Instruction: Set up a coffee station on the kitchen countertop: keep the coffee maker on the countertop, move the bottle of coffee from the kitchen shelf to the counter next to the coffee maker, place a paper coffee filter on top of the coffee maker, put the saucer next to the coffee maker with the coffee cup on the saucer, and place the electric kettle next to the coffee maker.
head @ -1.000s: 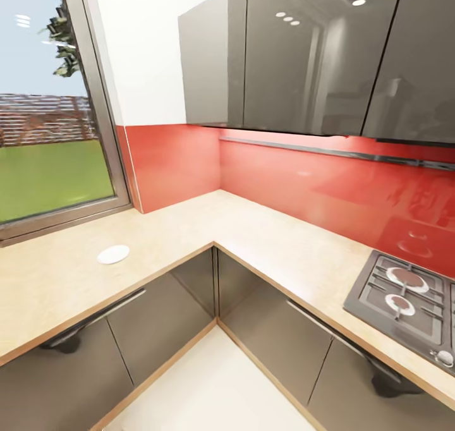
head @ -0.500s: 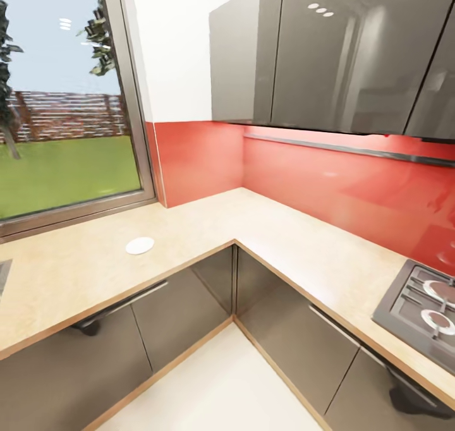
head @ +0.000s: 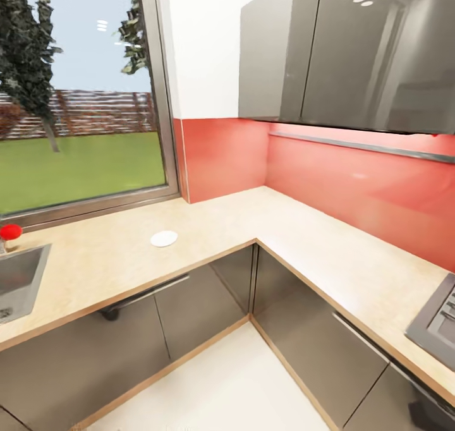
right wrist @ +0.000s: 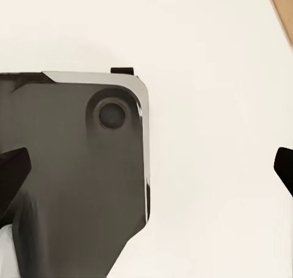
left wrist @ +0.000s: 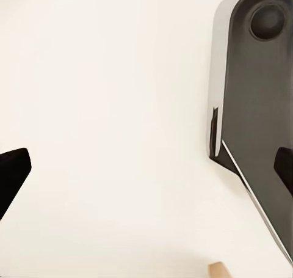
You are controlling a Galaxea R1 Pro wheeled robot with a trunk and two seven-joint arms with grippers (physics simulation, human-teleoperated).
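My view has panned left: the hob (head: 439, 317) slides off, the sink (head: 19, 282) comes in. The saucer (head: 163, 238) sits alone on the kitchen countertop (head: 114, 267), about midway between the window and its front edge. Both my grippers (left wrist: 146, 168) (right wrist: 146, 168) hang wide open, empty, over bare floor.

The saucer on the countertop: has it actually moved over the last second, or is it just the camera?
No. The saucer keeps its spot relative to the counter's inner corner and the window frame; the whole head view has shifted rightward in the picture, so the camera turned left.
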